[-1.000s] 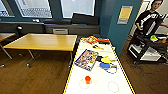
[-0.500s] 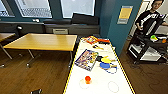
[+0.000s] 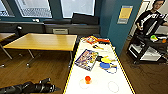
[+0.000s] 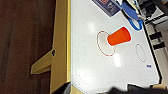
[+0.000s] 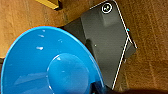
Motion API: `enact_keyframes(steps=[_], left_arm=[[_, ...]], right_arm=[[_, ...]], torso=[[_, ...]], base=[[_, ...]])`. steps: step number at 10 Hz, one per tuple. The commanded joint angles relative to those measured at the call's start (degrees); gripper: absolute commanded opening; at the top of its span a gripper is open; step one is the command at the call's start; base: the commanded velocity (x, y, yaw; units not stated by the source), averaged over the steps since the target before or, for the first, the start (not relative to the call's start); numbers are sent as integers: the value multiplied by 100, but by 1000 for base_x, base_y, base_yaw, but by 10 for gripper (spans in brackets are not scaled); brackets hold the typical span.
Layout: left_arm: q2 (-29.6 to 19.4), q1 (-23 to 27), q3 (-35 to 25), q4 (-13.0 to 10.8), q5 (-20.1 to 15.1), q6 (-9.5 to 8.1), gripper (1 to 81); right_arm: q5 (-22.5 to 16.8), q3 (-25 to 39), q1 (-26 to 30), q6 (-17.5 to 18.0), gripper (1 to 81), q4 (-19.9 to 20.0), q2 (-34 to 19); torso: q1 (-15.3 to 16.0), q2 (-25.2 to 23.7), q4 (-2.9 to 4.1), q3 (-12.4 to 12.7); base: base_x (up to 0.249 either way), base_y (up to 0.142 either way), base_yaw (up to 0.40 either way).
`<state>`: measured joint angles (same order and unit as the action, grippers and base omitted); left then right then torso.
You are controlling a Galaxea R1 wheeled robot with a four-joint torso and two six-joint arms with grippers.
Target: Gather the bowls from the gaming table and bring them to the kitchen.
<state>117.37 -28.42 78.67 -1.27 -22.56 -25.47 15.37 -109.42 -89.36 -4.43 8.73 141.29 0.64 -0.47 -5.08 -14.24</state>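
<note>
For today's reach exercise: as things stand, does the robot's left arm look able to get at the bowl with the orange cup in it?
Probably yes: the left arm hangs beside the table's near corner, the bowl lies near that edge of the table, nothing between.

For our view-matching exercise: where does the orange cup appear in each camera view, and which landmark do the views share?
Head view: orange cup near the white table's near end, at a thin circular rim.
Left wrist view: orange cup mid-picture, on the same table.
Right wrist view: blue bowl over wooden floor instead.
Shared landmark: blue paddle, beyond the cup.
</note>
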Motion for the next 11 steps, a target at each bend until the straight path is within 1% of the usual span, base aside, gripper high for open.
enact_keyframes(steps=[1,4,7,8,9,11], left_arm=[[138,1174,290,13,-354,-90,811],[472,1588,677,21,-565,-108,811],[893,1808,878,48,-758,-134,811],[1042,1861,974,48,-767,-281,811],[1158,1932,1160,13,-776,-661,811],[1386,2063,1660,-14,-986,-1276,811]], right_arm=[[-386,80,133,21,10,-64,-186],[-456,71,220,12,10,-64,-142],[-465,45,247,12,10,-82,-133],[-517,45,273,12,10,-82,-107],[-535,45,291,21,10,-73,-89],[-588,1,326,21,10,-64,-45]], torso=[[0,0,0,0],[0,0,0,0],[0,0,0,-2],[0,0,0,-2],[0,0,0,-2],[0,0,0,-4]], base=[[0,0,0],[0,0,0],[0,0,0],[0,0,0],[0,0,0],[0,0,0]])
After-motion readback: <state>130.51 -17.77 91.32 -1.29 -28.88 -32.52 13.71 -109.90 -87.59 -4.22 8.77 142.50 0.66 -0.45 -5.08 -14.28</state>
